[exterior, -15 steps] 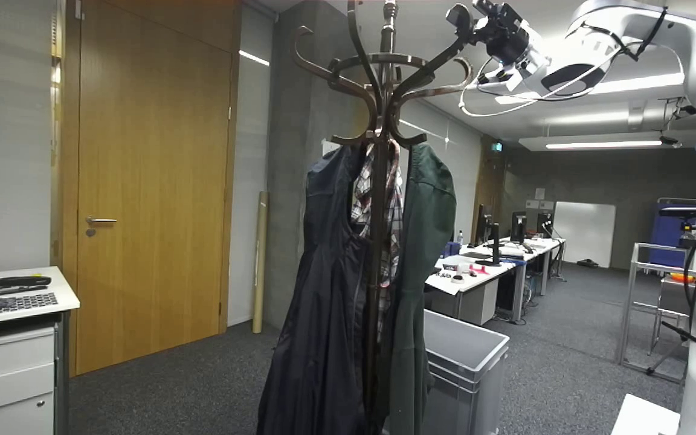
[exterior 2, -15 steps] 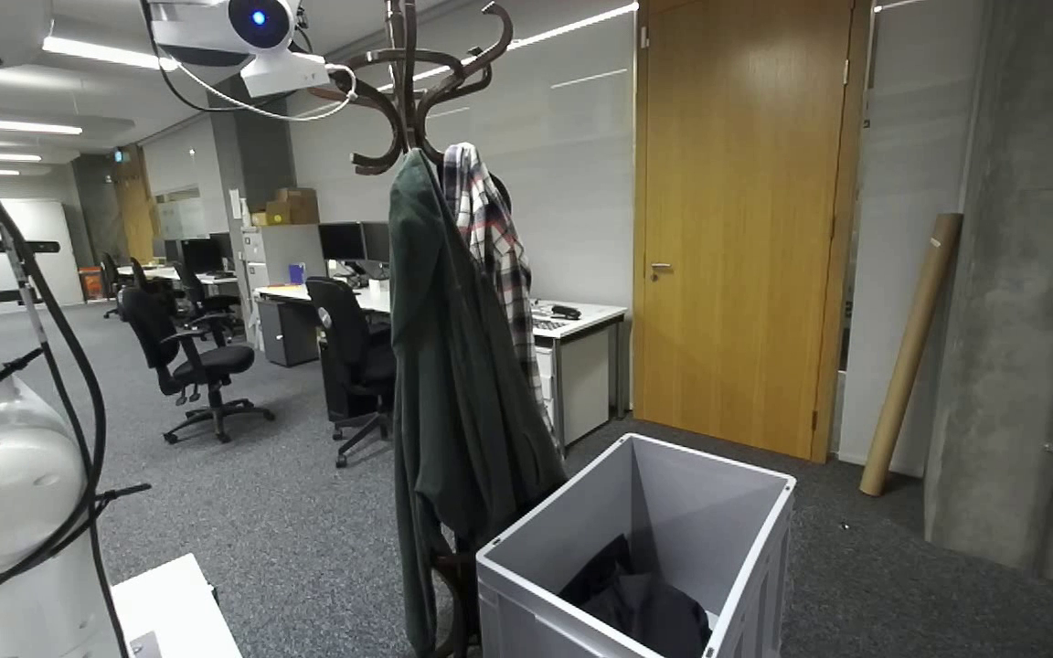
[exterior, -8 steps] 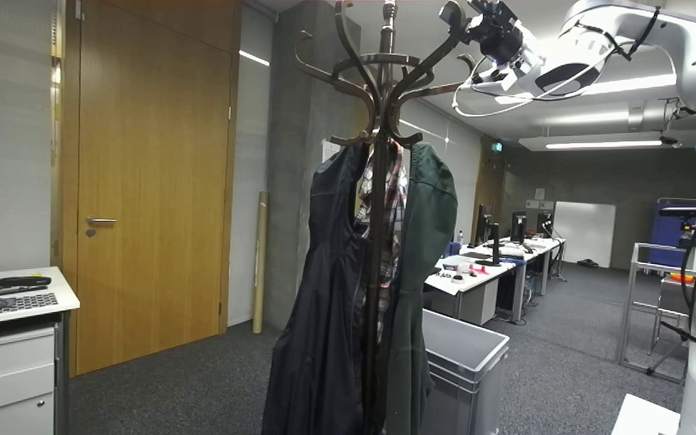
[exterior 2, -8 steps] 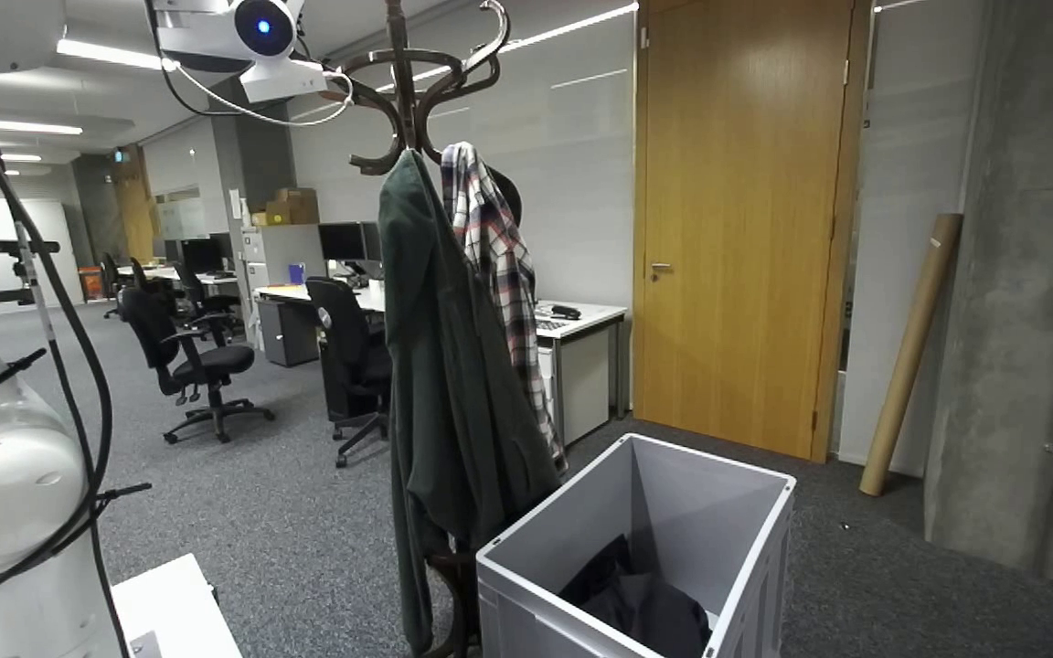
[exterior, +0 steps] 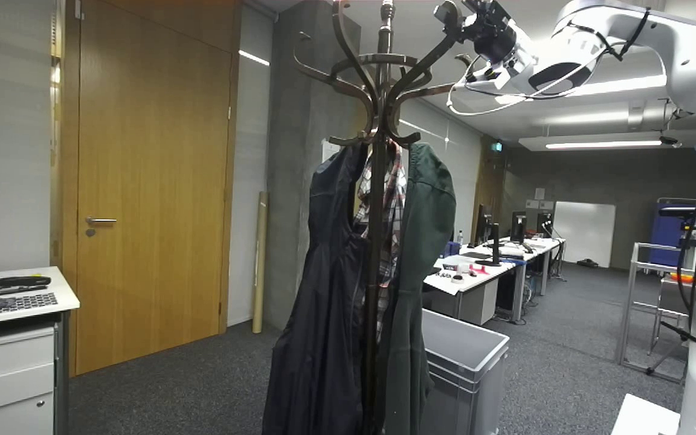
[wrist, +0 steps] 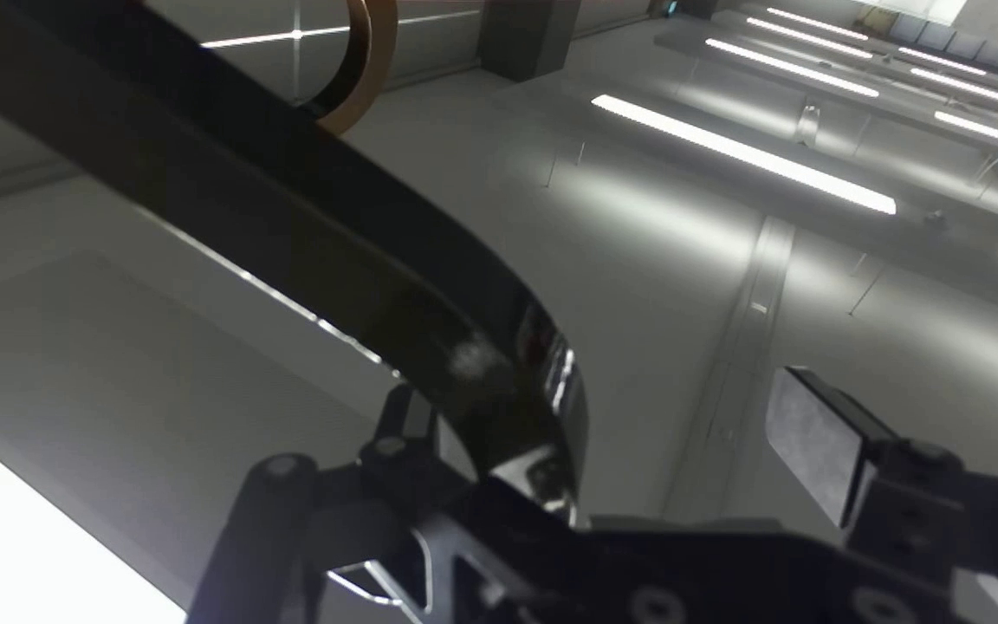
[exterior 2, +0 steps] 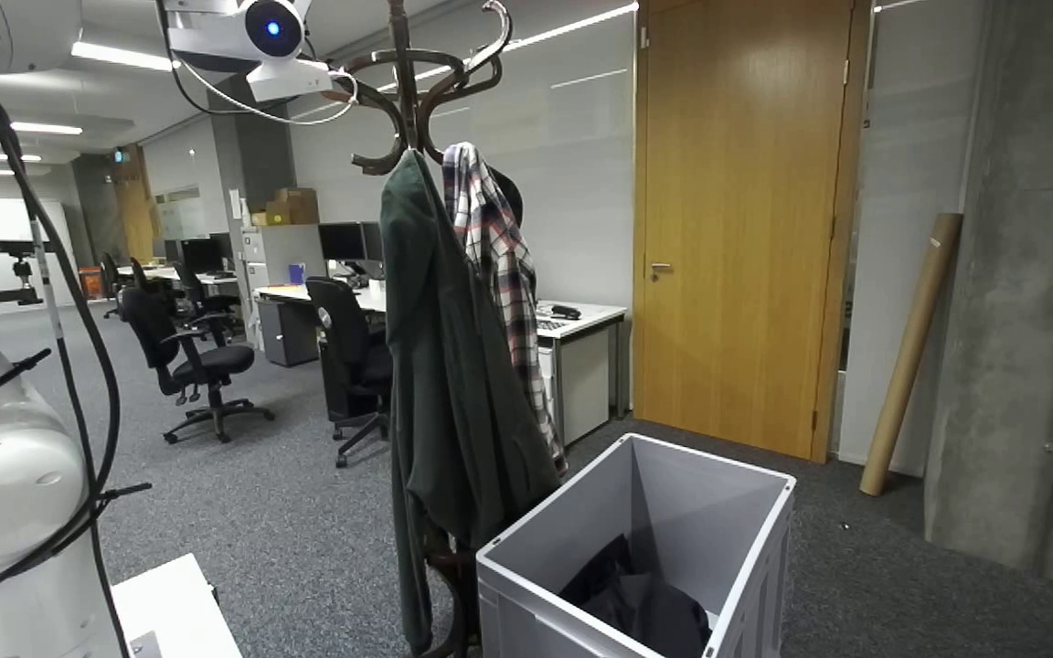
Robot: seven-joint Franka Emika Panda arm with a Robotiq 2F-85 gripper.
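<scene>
1. Robotiq gripper (wrist: 629,446), one, fingers spread wide apart. I have it up high beside the coat rack (exterior: 376,229). In the wrist view the curled end of a dark hook (wrist: 317,217) lies across the finger at left; the grey pad (wrist: 811,442) at right stands well apart from it. Whether hook and finger touch, I cannot tell.
2. Desk (exterior: 65,293), white top, with drawers (exterior: 9,386); far left in an exterior view, a long black item (exterior: 22,281) lying on it.
3. Door (exterior: 154,193), plain wood, closed, metal lever handle (exterior: 101,220).
4. Cardboard tube (exterior: 260,260), long, brown, on end near the concrete column (exterior: 290,151).
5. Coat rack, dark wood, upright, curved hooks around a ring; middle of my exterior feed.
6. Navy jacket (exterior: 330,241), hanging left of the rack's pole.
7. Plaid shirt (exterior: 393,211), white, red and dark, hanging partly behind the pole.
8. Green jacket (exterior: 432,199), hanging right of the pole.
9. Crate (exterior: 457,344), grey plastic, on the carpet (exterior: 173,386) beside the rack's foot; crumpled dark cloth (exterior 2: 641,608) inside.
10. Desks (exterior: 472,283), white, background, carrying black monitors (exterior: 518,226).
11. Robot arm (exterior: 692,66), white, reaching in from the right edge towards the rack's top.
</scene>
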